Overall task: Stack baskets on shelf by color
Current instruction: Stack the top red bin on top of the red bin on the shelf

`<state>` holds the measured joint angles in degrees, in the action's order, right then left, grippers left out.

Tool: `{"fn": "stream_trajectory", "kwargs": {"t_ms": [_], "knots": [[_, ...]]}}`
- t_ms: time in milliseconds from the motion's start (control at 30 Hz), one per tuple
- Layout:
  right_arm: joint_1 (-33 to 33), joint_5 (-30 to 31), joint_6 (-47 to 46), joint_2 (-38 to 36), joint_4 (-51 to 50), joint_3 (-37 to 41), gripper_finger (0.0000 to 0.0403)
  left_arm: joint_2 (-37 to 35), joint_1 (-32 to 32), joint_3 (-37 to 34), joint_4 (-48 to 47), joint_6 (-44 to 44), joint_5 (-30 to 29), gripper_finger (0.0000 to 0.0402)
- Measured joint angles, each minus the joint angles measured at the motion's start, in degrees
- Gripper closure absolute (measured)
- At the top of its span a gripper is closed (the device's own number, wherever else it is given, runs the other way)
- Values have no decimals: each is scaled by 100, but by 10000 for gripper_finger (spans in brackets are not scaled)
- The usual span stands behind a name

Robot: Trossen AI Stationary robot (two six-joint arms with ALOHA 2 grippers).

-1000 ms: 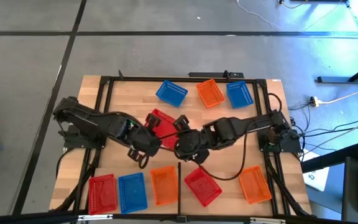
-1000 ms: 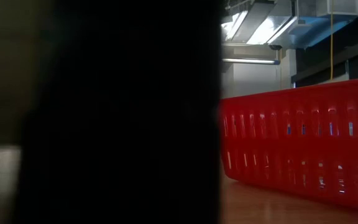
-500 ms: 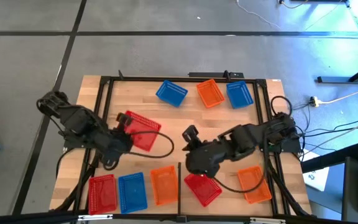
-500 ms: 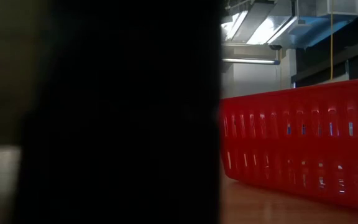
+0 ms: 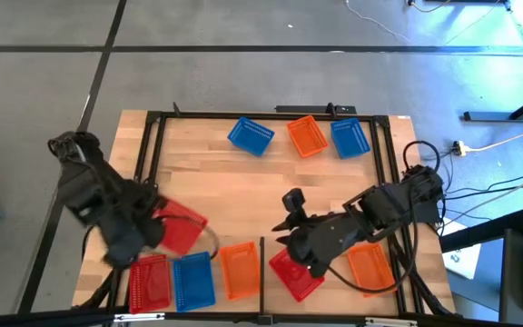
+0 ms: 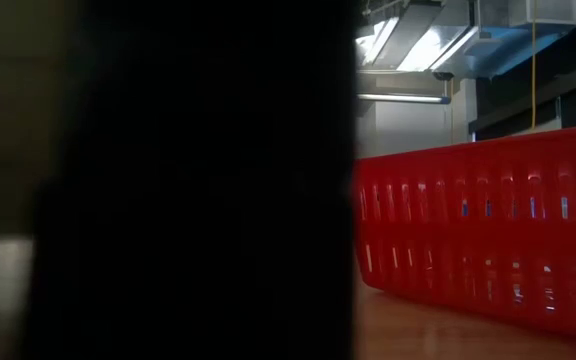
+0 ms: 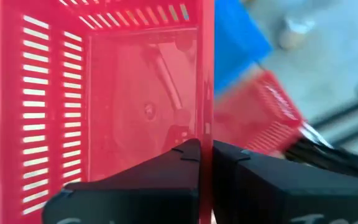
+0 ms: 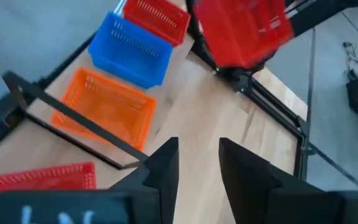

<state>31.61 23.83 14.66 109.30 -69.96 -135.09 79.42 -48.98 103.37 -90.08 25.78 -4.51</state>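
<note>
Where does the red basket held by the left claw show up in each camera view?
High view: red basket at the table's left edge, above the near-edge row.
Low view: not identifiable; the red basket filling the right side is probably another one.
Left wrist view: fills the left and middle, its wall clamped in the left claw.
Right wrist view: top centre, in the air.
Shared landmark: the blue basket in the row.

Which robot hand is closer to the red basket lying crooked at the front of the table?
The right gripper. It hovers open right over that crooked red basket. The left gripper is across the table, shut on another red basket.
</note>
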Motion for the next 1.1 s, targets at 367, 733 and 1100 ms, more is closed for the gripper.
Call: {"fn": "stream_trajectory", "kwargs": {"t_ms": [367, 733, 1100], "knots": [[26, 463, -715, -42, 441, 13, 286, 395, -1561, 0, 5, -1185, 613, 401], [26, 808, -1320, -40, 744, 13, 286, 977, -2145, -348, 264, -2589, 452, 401], [29, 809, -1270, -40, 954, 13, 286, 1027, -2355, -1817, 983, -2696, 541, 401]]}}
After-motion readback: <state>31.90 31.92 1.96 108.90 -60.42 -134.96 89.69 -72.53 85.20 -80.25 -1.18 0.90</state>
